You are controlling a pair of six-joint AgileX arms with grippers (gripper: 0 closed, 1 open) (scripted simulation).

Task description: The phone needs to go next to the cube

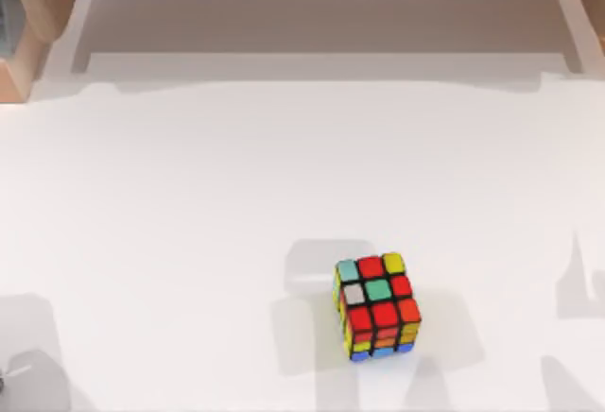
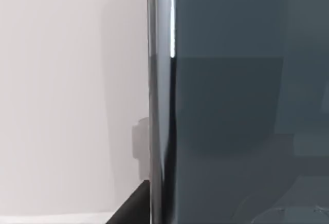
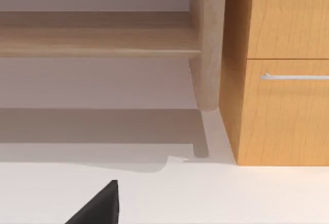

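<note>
- Phone is very close to my left wrist camera. Its dark blue-grey face and one shiny edge stand tall in that view, with the white tabletop behind it.
- I think my left arm is holding the phone up off the tabletop, but that view is too close for me to be sure.
- I cannot tell if the left jaws are pinching the phone or spread apart. A dark bit sits low beside the shiny edge, and that may be part of them.
- From above, the cube sits on the tabletop, toward the near edge and a little to the right of the middle. Nothing lies beside it yet.
- So the phone is not next to the cube. That step is not done.
- What is left, as I see it: bring the phone over, lay it down just beside the cube, and let go.
- My right arm looks parked. Its wrist camera faces a wooden shelf and a wooden drawer at the back. I cannot tell how its jaws stand either.
</note>
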